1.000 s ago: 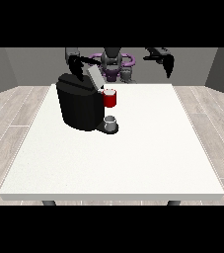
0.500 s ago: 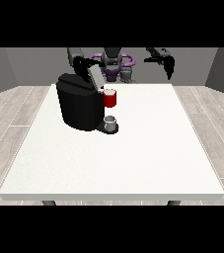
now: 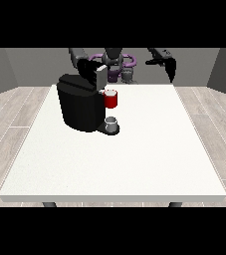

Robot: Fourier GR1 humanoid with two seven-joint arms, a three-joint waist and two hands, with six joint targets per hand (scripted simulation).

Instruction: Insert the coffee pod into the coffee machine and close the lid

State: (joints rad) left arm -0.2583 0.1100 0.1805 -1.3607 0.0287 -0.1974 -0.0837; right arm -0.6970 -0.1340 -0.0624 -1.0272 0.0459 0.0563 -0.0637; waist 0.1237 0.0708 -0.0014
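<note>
While the fingers of the hand at the view's left (image 3: 90, 68) cannot be told apart or together, we list that hand at the coffee machine (image 3: 80, 103) lid (image 3: 101, 76), just left of centre. Hand at the view's right (image 3: 170, 67): raised, fingers hanging, holding nothing. Red thing at the machine (image 3: 111, 99); grey thing (image 3: 112, 122) below, perhaps a cup. Step, we judge: lid closing; next, press it down.

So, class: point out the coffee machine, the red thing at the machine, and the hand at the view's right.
coffee machine (image 3: 79, 107), front view, black body.
red thing at the machine (image 3: 111, 99), front view, its front.
hand at the view's right (image 3: 170, 67), front view, palm.
</note>
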